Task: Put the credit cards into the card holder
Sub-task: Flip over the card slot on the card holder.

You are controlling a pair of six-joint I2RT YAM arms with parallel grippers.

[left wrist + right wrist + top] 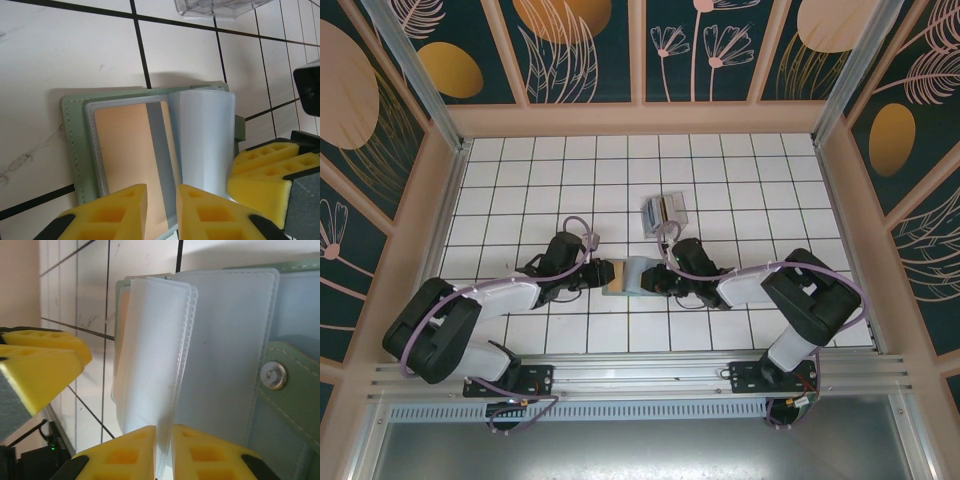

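White tiled table (520, 180) with a black grid, enclosed by patterned walls (580, 50); both my arms reach in to its centre and meet over one item. The card holder (628, 274) lies open and flat between the two grippers, grey-green cover down, clear sleeves uppermost. The clear box (663, 212) stands apart on the far side, contents not legible. One tan card (125, 150) with a grey stripe sits inside the left-hand sleeve, apparently fully seated. My right gripper (164, 455) is part open around a clear sleeve leaf (150, 365) that stands raised off the stack beside the snap stud (274, 375). My left gripper (161, 215) has its fingers close together over the near edge of the carded sleeve; whether they pinch it or merely hover I cannot tell. Risks, in my judgement: the thin leaf may slip or crease as the right gripper closes, dropping the pages closed; an upward pull could lift the whole holder off the table; the two grippers stand near enough to collide; the seated card could slide out if its sleeve is dragged
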